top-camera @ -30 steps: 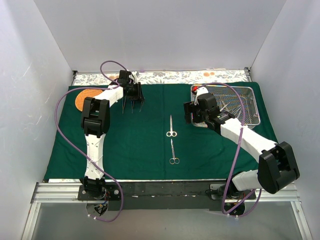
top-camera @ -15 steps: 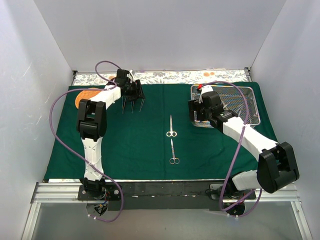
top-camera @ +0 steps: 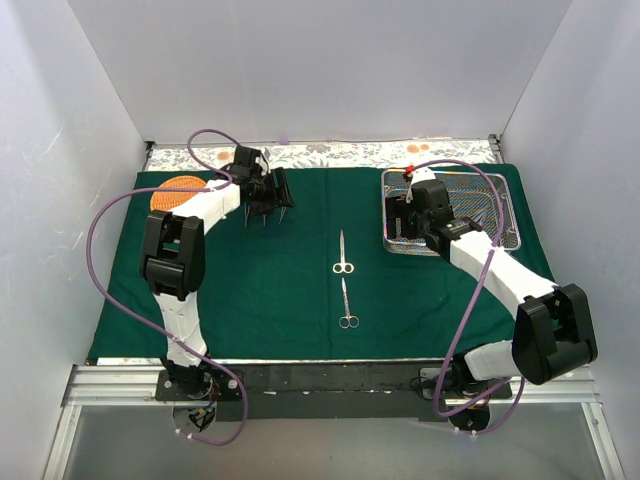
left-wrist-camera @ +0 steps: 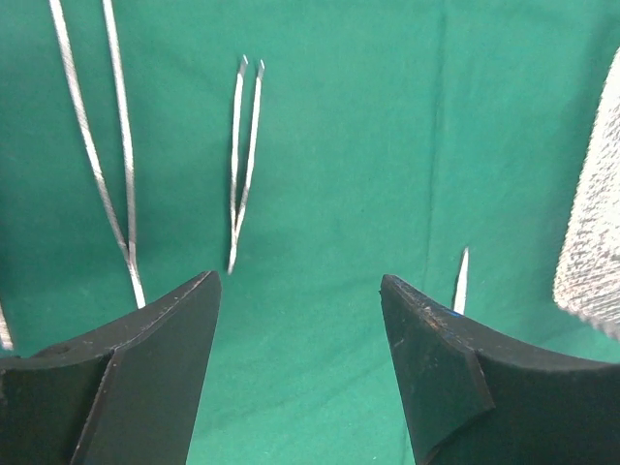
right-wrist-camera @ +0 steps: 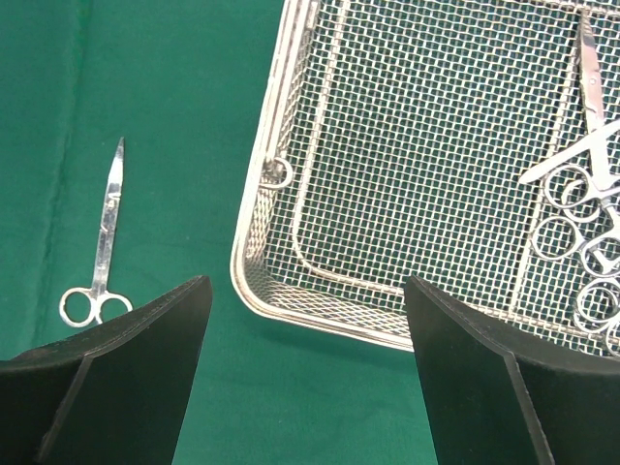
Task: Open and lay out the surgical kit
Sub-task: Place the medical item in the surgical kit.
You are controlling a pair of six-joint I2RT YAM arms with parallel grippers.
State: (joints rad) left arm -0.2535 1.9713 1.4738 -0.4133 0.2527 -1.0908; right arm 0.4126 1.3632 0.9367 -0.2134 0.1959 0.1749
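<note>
- At the far left we see the round orange basket on the edge of the green cloth, outside the left gripper's left finger.
- The left gripper hangs low over the cloth with its fingers spread wide and nothing between them.
- Ahead of its left finger lie long tweezers, and short tweezers lie just inside that finger's tip, both flat on the cloth.
- We see a third steel tip poking out just beside the right finger; we cannot tell what it belongs to.
- Mid-cloth, between the two arms, two pairs of scissors lie end to end, well apart from either gripper.
- The right gripper is also wide open and holds nothing.
- Ahead of its fingers, in the gap, sits the near corner of the wire-mesh tray; one pair of scissors lies beyond its left finger.
- Ring-handled instruments are piled inside the tray, ahead of the right finger.
</note>
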